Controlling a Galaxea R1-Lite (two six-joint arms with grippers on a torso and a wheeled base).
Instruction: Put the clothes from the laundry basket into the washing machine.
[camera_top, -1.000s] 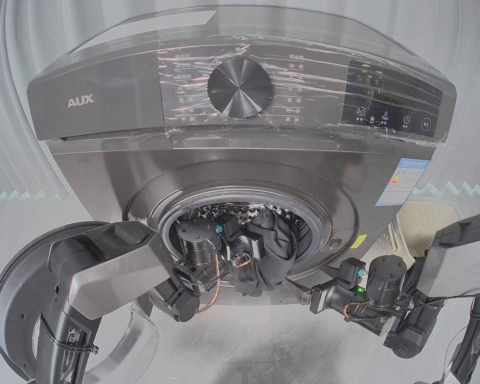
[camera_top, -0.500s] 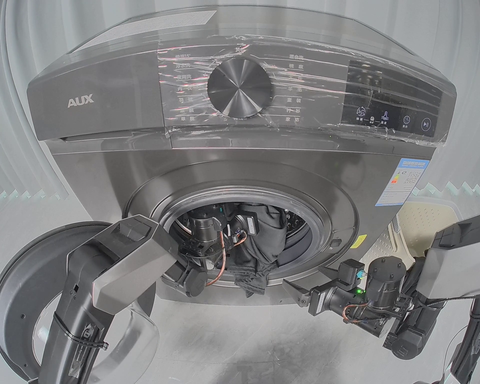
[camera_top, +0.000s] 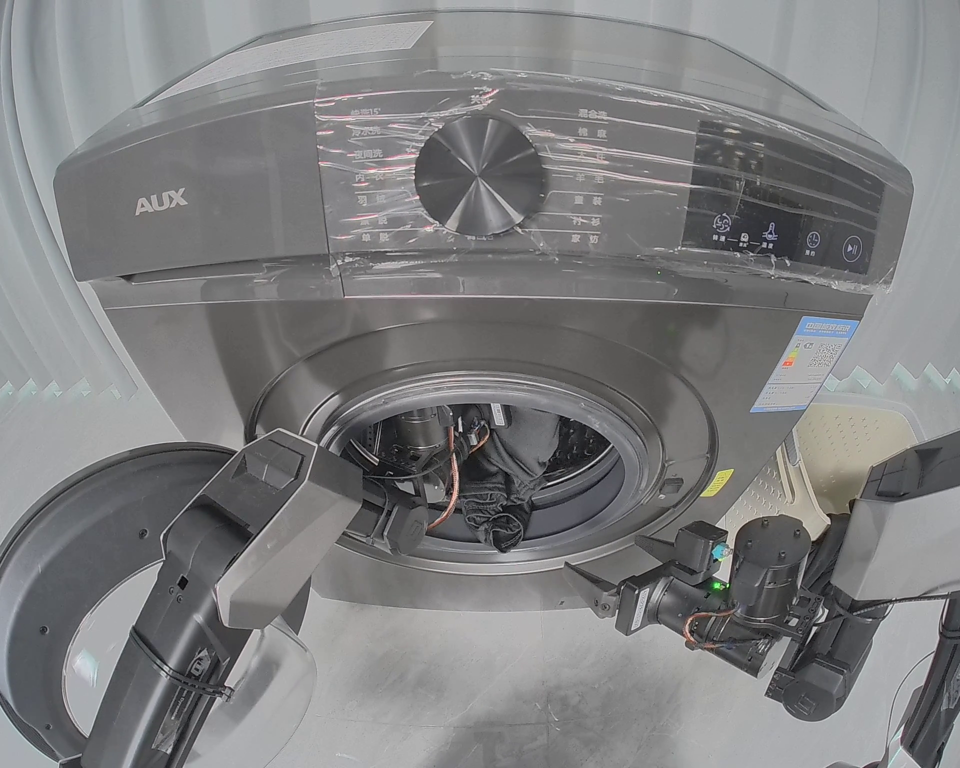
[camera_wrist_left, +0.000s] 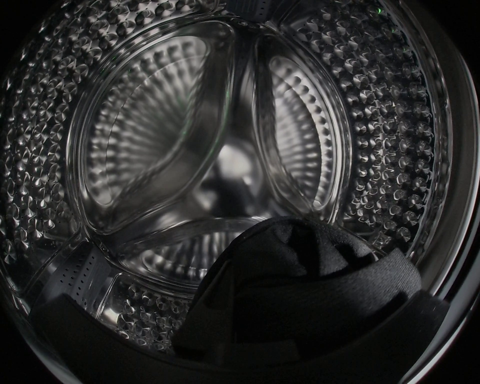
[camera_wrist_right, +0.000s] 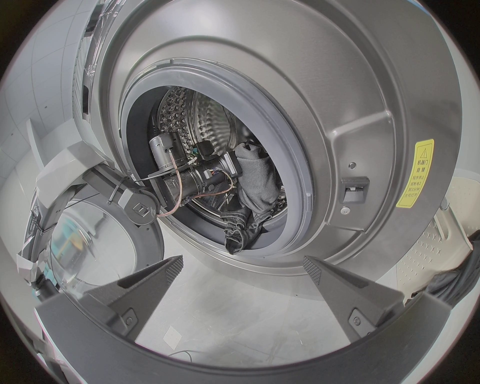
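Loading day at the washer (camera_top: 480, 330): with the door (camera_top: 60, 600) swung wide to the washer's left so that the mouth stands free, my left gripper (camera_top: 495, 430) reaches inside the drum (camera_wrist_left: 150, 125), just past the grey seal (camera_wrist_right: 300, 165). It is pinching a bunch of a dark garment (camera_top: 510, 480). The cloth swaddles the tips, so I judge the pinch from the way the bundle hangs off them, not from a clear sight of it. Most of the garment is across the washer's threshold, high in the drum's mouth. A tail droops over the lower seal and out of the opening. That, I judge, is why the arm is held high and deep: the cloth must go farther in before release, or the tail may pull it out or be caught by the door. Dimpled steel opens beyond the bundle, with room for it to drop. My right gripper (camera_wrist_right: 241, 260) sits low in front of the washer, below and right of its opening, fingers (camera_wrist_right: 150, 280) spread with nothing between them. It is parked apart from the left arm and near the cream basket (camera_top: 850, 440) at the washer's right flank, well placed, I judge, for the next piece. What the basket holds is hidden.
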